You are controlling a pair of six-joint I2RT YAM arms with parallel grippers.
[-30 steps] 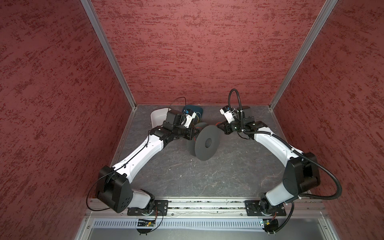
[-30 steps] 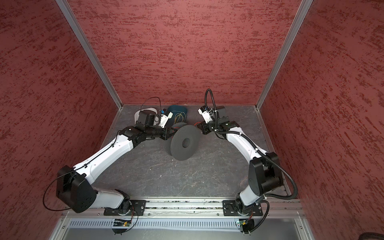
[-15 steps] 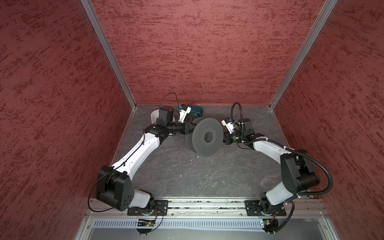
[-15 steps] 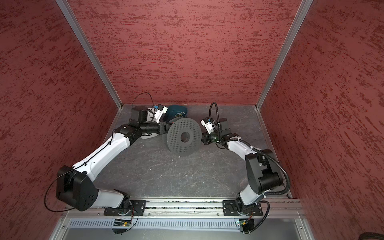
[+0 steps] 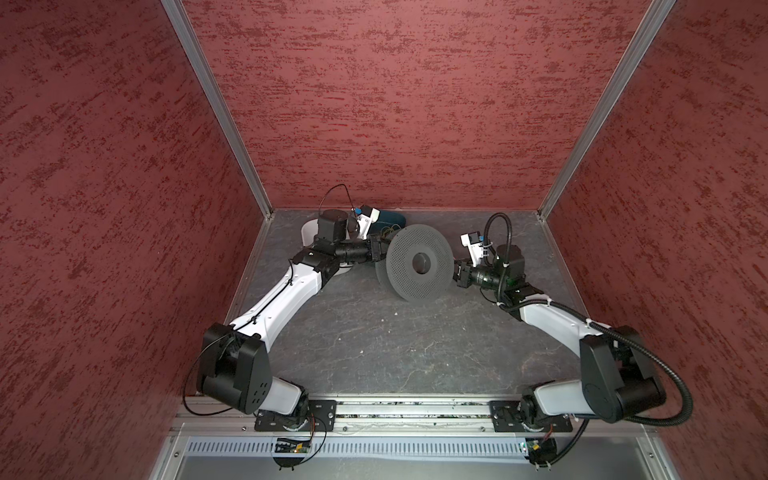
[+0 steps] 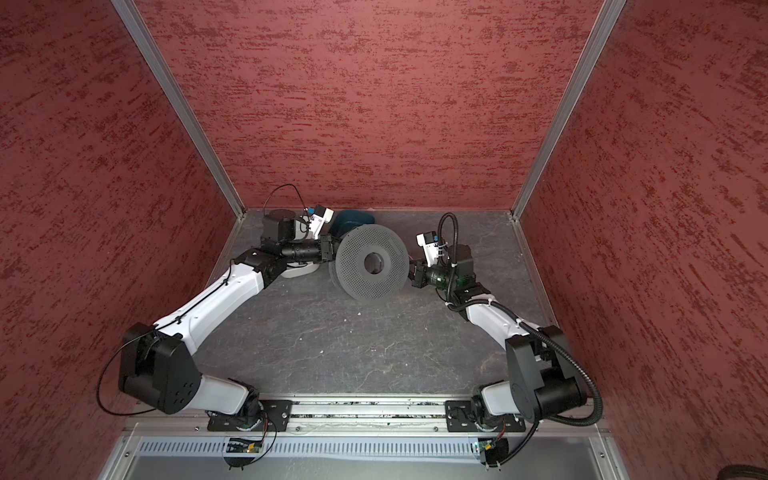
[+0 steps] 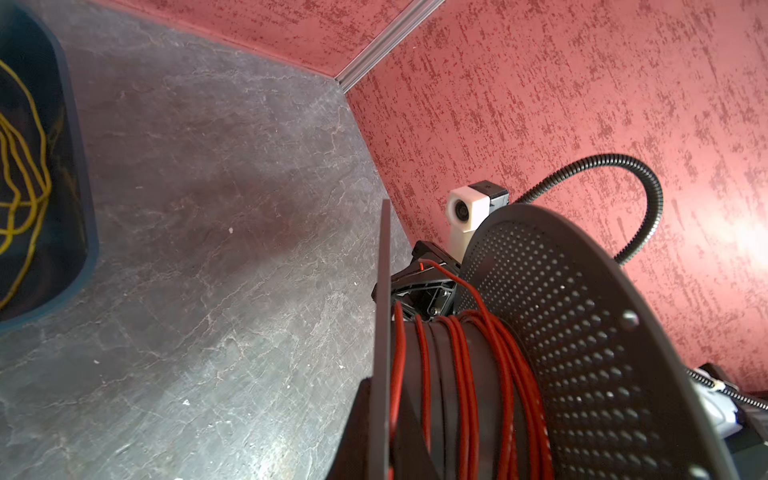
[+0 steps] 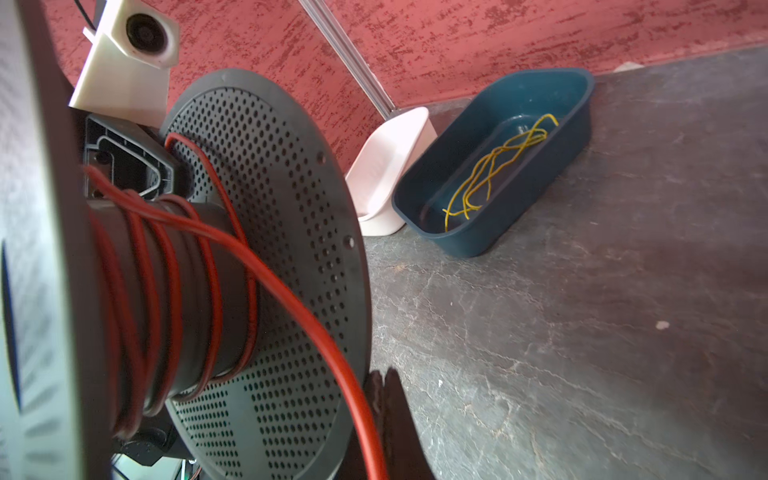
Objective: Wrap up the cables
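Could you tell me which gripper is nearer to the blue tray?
Left. The left gripper sits just in front of the blue tray; the right gripper, holding the red cable, is across the spool, farther off.

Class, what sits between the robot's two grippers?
The dark perforated spool, wound with red cable, sits between the left gripper and right gripper, shown in both top views.

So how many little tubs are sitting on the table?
2. A dark blue tub sits by the back wall, with yellow wires inside. A white tub sits beside it, nearer the back left corner. The spool might hide more.
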